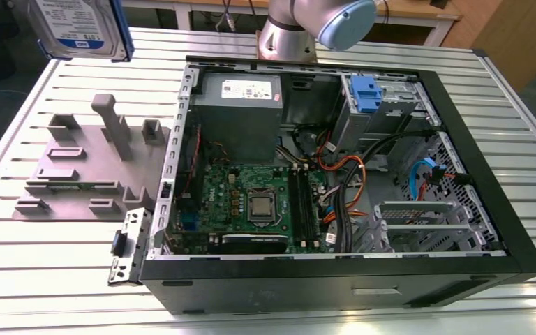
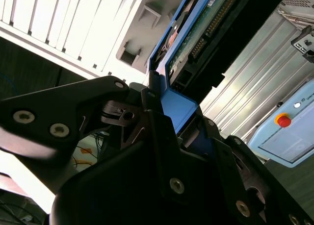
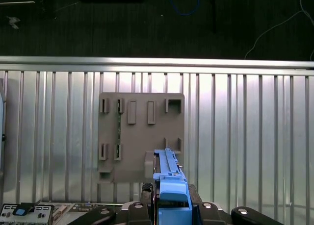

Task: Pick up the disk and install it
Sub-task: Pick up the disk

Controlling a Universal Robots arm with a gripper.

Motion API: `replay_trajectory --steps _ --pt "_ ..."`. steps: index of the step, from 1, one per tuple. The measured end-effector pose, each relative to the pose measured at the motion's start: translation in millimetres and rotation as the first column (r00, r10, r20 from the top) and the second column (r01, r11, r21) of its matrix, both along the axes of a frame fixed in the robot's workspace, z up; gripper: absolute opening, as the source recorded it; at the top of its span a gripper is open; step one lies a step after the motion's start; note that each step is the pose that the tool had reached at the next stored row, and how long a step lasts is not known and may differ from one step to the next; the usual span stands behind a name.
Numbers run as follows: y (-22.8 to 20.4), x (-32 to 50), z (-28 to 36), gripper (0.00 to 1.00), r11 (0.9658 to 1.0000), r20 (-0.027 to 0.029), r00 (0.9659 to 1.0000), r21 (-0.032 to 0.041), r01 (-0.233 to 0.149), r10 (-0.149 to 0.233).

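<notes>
Disk (image 1: 77,28) hangs well above the grey fixture plate (image 1: 86,167), at the exterior view's left of the open computer case (image 1: 343,272). Gripper (image 2: 174,117) is clamped on its blue end tab. Judgement: carry it level and square to the bay. The print on its white-and-blue label cannot be made out.

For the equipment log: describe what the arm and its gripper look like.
In the exterior view the arm is a silver metal tube topped by a rounded, pale blue-grey joint cap. In the second wrist view the gripper is matte black, built of flat angular link plates fastened with silver screw heads, and it ends in black jaws.
</notes>
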State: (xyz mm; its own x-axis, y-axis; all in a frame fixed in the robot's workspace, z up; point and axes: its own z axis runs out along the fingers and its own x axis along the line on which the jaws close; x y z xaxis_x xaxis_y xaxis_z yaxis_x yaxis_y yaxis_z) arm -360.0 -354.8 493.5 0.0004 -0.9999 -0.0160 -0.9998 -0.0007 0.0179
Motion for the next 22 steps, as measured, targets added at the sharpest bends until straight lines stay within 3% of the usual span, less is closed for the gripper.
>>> replay_trajectory --steps 22 --pt "0.0 9.1 0.0 0.36 1.0 0.0 1.0 0.0 0.0 0.0"
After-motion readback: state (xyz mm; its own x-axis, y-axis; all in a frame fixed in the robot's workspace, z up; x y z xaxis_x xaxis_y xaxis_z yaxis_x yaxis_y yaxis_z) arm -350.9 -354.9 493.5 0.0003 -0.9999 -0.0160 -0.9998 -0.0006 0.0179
